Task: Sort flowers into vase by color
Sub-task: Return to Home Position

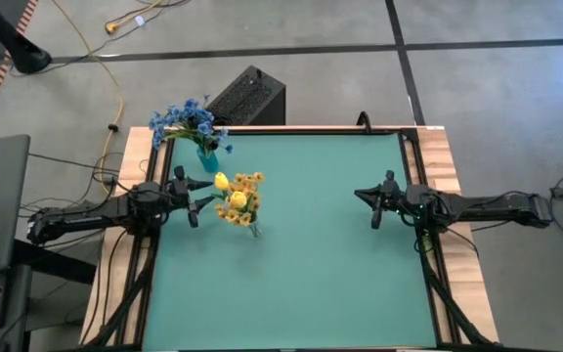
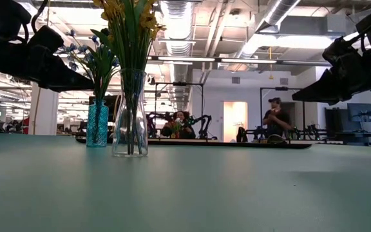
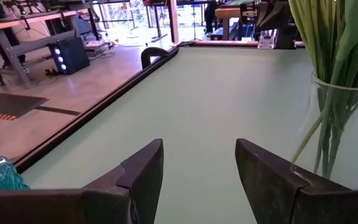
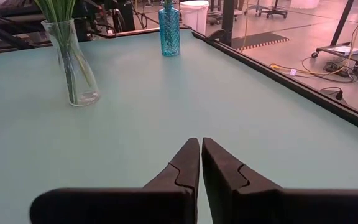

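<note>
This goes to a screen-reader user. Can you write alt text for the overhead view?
Seen from above, a green table holds a blue vase of blue flowers near its top left corner and, nearby, a transparent vase of yellow flowers. The left claw sits open beside the yellow flowers; the right claw is shut at the right side.

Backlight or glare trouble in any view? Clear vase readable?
Low view: bright ceiling lights backlight left gripper and right gripper into silhouettes. High view: even light; transparent vase mostly hidden under yellow flowers. Right wrist view: vase outline plain against mat, no glare.
</note>
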Controlling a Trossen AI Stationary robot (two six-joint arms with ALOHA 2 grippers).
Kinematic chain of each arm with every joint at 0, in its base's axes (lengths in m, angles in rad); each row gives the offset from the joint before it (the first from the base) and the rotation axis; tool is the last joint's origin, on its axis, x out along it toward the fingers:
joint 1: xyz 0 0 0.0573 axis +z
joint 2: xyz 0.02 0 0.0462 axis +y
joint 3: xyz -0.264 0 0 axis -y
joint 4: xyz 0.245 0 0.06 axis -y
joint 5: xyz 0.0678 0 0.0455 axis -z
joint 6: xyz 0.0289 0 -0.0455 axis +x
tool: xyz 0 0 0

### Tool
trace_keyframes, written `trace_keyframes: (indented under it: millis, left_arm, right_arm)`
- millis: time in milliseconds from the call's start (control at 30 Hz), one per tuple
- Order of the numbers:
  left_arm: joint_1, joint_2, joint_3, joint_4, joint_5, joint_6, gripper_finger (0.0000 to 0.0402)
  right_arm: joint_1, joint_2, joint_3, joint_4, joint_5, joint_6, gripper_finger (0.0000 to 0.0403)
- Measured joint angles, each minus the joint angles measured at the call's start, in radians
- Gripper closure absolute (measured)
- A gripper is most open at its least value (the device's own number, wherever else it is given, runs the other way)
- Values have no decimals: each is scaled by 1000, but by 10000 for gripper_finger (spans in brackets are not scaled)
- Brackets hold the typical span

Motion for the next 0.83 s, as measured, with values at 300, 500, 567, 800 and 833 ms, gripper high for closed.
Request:
trace_keyframes:
  millis: [300,500,567,800,833]
  left_arm:
    - [0,0,0,0,0,4,212]
    - [0,0,0,0,0,1,212]
    - [0,0,0,0,0,1,212]
    - [0,0,0,0,0,0,212]
    - [0,0,0,0,0,0,212]
  right_arm:
    - [0,0,0,0,0,0,355]
    - [0,0,0,0,0,0,355]
    - [0,0,0,0,0,0,355]
    - [0,0,0,0,0,0,355]
    - [0,0,0,0,0,0,355]
